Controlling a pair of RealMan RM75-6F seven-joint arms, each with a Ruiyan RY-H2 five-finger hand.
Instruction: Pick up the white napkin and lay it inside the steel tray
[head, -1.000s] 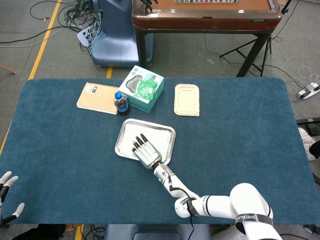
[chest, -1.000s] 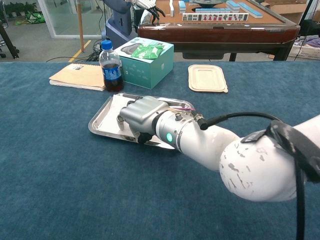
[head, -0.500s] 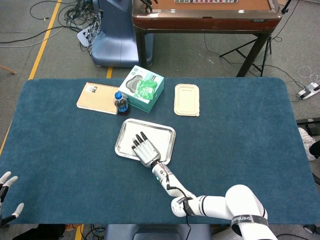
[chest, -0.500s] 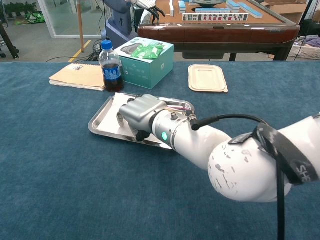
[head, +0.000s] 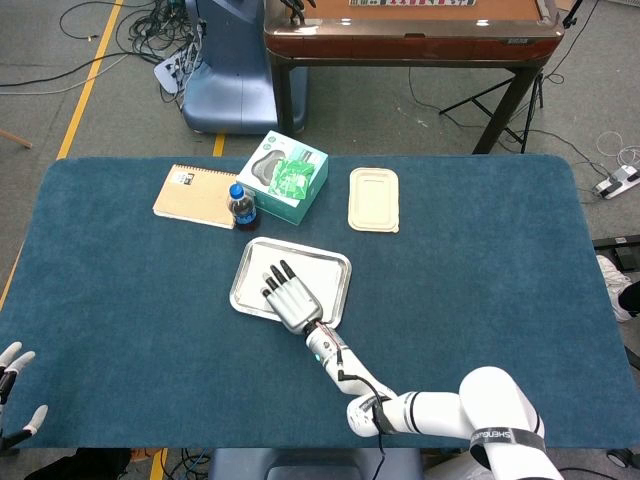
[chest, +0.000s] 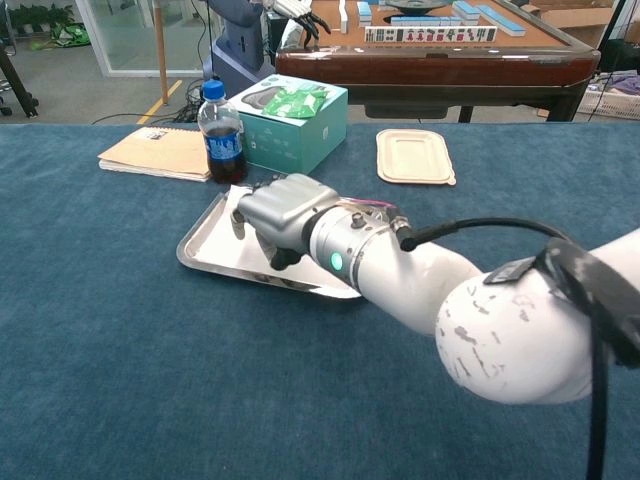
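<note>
The steel tray (head: 238, 287) (chest: 200, 246) lies at the middle of the blue table. The white napkin (head: 316, 274) (chest: 233, 209) rests flat inside it, partly hidden under my right hand. My right hand (head: 288, 298) (chest: 280, 214) hovers over the tray's near half. Its fingers stretch out toward the far left in the head view and hold nothing. The chest view shows them a little above the napkin. My left hand (head: 14, 388) hangs at the table's near left corner, fingers apart and empty.
Behind the tray stand a cola bottle (head: 241, 205) (chest: 222, 121), a tan notebook (head: 194, 196), a teal box (head: 284, 176) and a beige lid (head: 374, 199). A brown game table (chest: 430, 45) stands beyond the far edge.
My right hand has lifted slightly off the tray and shifted a bit toward its far left. The napkin stays in the tray. The left hand has not moved.
</note>
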